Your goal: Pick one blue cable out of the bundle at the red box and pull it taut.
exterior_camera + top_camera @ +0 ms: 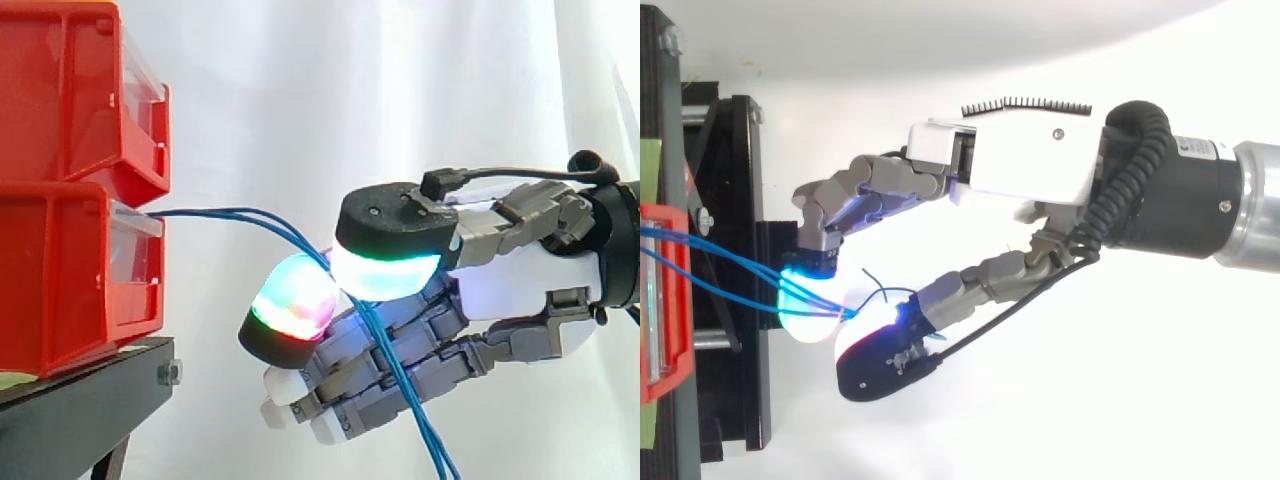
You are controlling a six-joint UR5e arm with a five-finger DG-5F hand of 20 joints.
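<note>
Bins of red plastic (80, 185) stand stacked at the left of the side view on a black metal stand (80, 410), with a white curtain (350, 100) behind. From the front of the lower bin (70, 280) a few thin blue cables (230, 213) run out to the right, lying close together and nearly level at first, then bending gently down toward the robot hand (520, 270). They show only a slight curve over this stretch.

The hand reaches in from the right with its white palm turned toward the side camera and its fingers pointing at the bins. It is pinching the cables. They pass between the thumb's pad (385, 270), which glows white and cyan-green, and one fingertip pad (295, 300) just below it, which glows green, red and magenta. The two pads sit close together with the strands between them. Past the pinch the cables hang slack, crossing in front of the other grey fingers and leaving the bottom of the side view.

From the top view, the strands (720, 265) fan out a little at the red bin (658, 300) on the left edge and cross over the stand (735, 200). They converge at the cyan-lit fingertip (805, 295), with the thumb (880, 360) just beside it. A short curl of cable lies just right of the pads. The hand (1030, 170) is well clear of the bins
</note>
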